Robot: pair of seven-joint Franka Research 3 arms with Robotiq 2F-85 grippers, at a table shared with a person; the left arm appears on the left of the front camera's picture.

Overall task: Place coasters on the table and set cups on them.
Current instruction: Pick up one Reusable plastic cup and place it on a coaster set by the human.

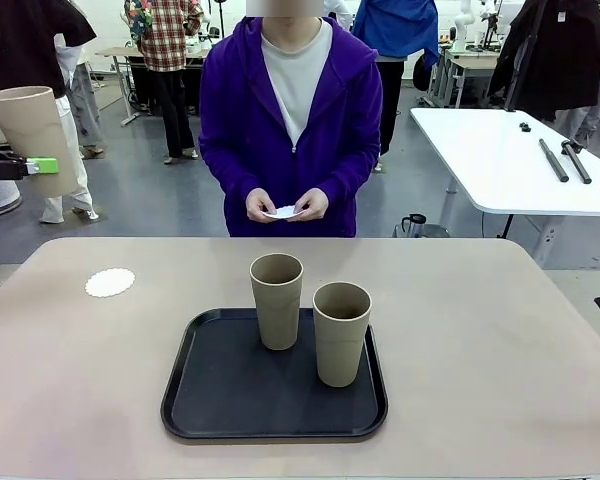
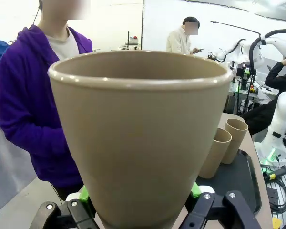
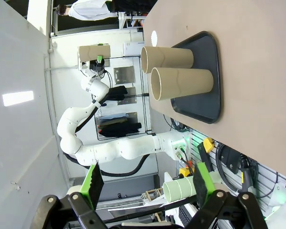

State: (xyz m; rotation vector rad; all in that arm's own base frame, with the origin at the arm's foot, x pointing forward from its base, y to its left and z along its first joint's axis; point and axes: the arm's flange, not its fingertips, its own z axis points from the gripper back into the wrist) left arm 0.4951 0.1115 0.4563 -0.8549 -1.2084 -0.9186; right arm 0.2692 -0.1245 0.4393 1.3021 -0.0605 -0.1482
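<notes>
The left gripper (image 2: 140,210) is clenched on a cup (image 2: 138,138) low on its wall, green pads pressing both sides. In the front view this cup hangs at the upper left of the frame, upright and well above the table (image 1: 480,350).

One coaster (image 1: 110,283) lies flat on the table at centre left, bare, with nothing on it. Two more cups (image 1: 277,300) (image 1: 341,333) stand upright on a black tray (image 1: 210,400) at lower centre, just beside each other. The left one sits a little farther back.

The right gripper (image 3: 145,183) is released, its jaws spread wide with nothing between them. Its own view shows tray and cups sideways at the upper right.

Across the table, at top centre, a person (image 1: 290,120) in a purple hoodie holds a thin white piece (image 1: 282,211) at waist height. It looks like a coaster, though it is too small to tell.
</notes>
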